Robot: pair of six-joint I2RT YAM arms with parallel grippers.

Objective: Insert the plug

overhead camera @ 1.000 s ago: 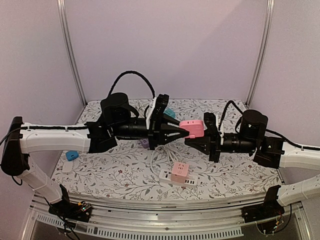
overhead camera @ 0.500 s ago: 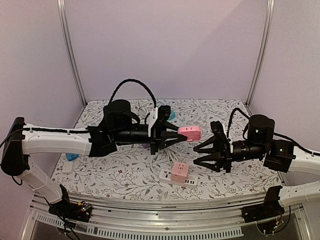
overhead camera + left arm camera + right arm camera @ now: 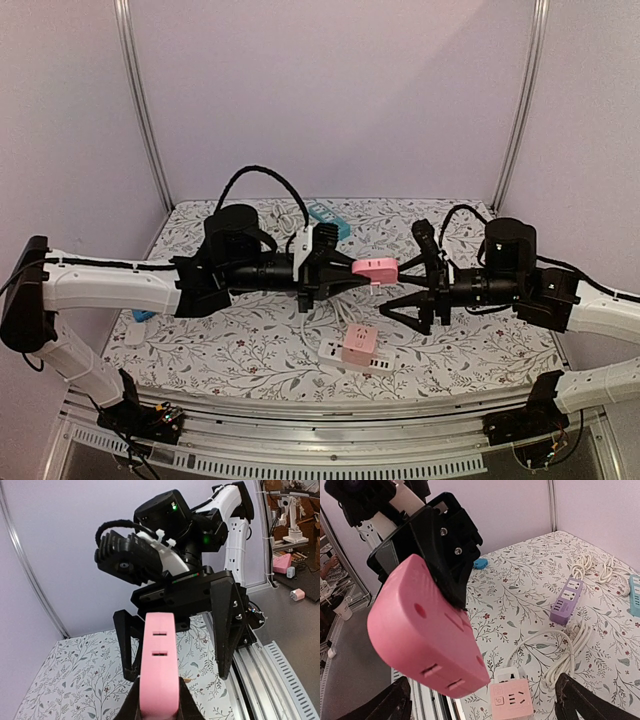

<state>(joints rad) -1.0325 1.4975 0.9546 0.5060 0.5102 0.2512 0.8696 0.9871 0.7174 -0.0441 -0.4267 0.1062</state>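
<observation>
Left claw point(image 3: 345, 273) clamps rounded pink plastic plug point(image 3: 377, 270); right claw point(image 3: 402, 290) gapes wide, empty; risk: shallow tip grip, bump from right claw could twist plug loose.

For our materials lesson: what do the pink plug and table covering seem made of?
Pink plug: likely moulded plastic, smooth and matt, with rounded edges, even colour. Table covering: printed cloth or vinyl, flat floral pattern; cannot tell which.
</observation>
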